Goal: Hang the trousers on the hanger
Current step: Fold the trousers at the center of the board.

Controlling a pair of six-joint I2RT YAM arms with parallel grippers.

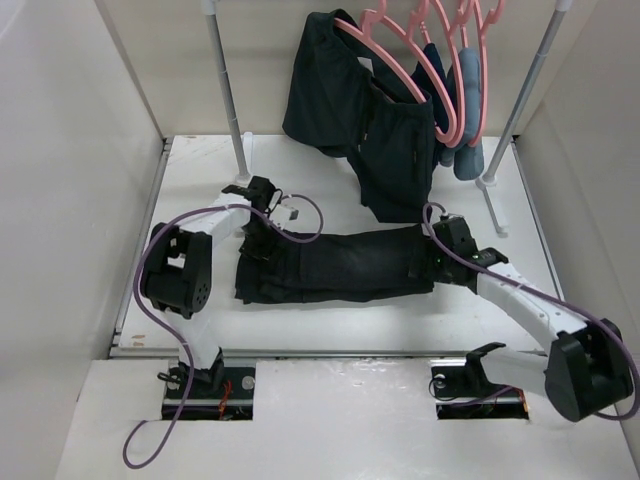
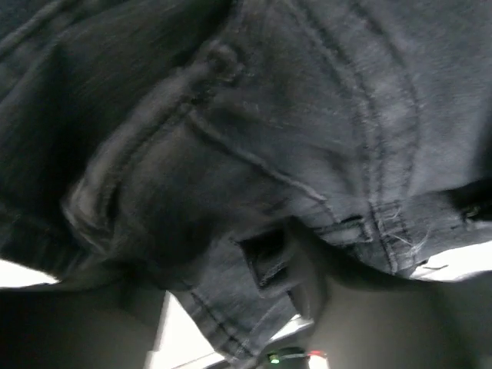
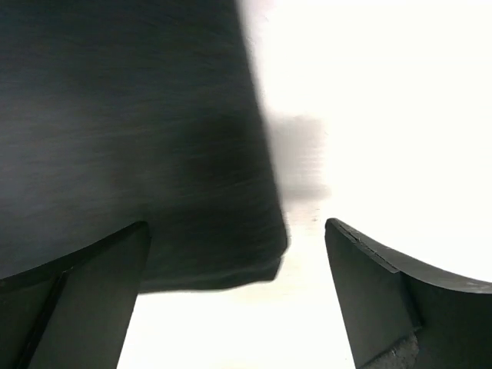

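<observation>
Presently: white counter [image 1: 330, 325], bearing the black trousers [image 1: 330, 265], folded lengthwise and lying flat across its middle, waistband to the left, leg ends to the right. Behind, a rack [image 1: 226, 80] carries a shorter black garment [image 1: 330, 100] and several pink hangers [image 1: 390, 57], the garment reaching almost to the trousers. Right gripper [image 3: 237, 227] released, spread wide over the leg-end edge; left gripper [image 1: 262, 228] down at the waistband, denim filling its camera, its jaws about half open.

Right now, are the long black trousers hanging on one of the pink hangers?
No, the trousers lie folded on the table, while the pink hangers hang up behind them.
</observation>
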